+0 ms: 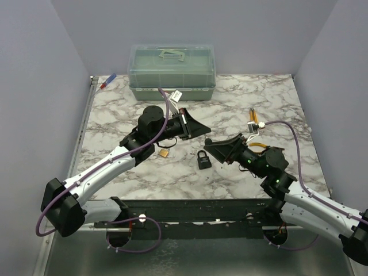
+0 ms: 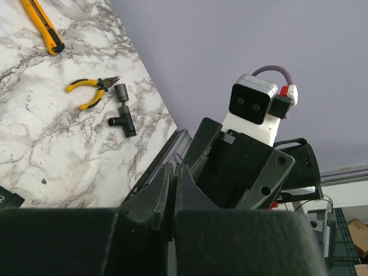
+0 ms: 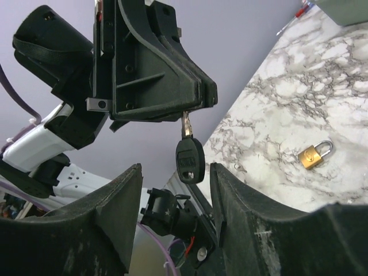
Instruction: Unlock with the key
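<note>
The key (image 3: 189, 159) sticks out level, head toward the front, its thin shaft pinched in the tip of my left gripper (image 3: 185, 110), which is shut on it above the table. The key's rounded black head sits between the fingers of my right gripper (image 3: 175, 184). Those jaws stand open, with a gap on each side of the head. From above, the two grippers meet tip to tip, left gripper (image 1: 203, 131) and right gripper (image 1: 210, 145), over the black padlock (image 1: 203, 160) lying on the marble. In the left wrist view my left gripper (image 2: 172, 183) is shut and the key is hidden.
A small brass padlock (image 1: 164, 153) (image 3: 314, 155) lies left of the black one. A teal toolbox (image 1: 171, 72) stands at the back. Yellow-handled pliers (image 2: 91, 92), a black T-fitting (image 2: 122, 115) and a yellow utility knife (image 2: 43, 29) lie at the right. A red-and-blue pen (image 1: 107, 81) lies back left.
</note>
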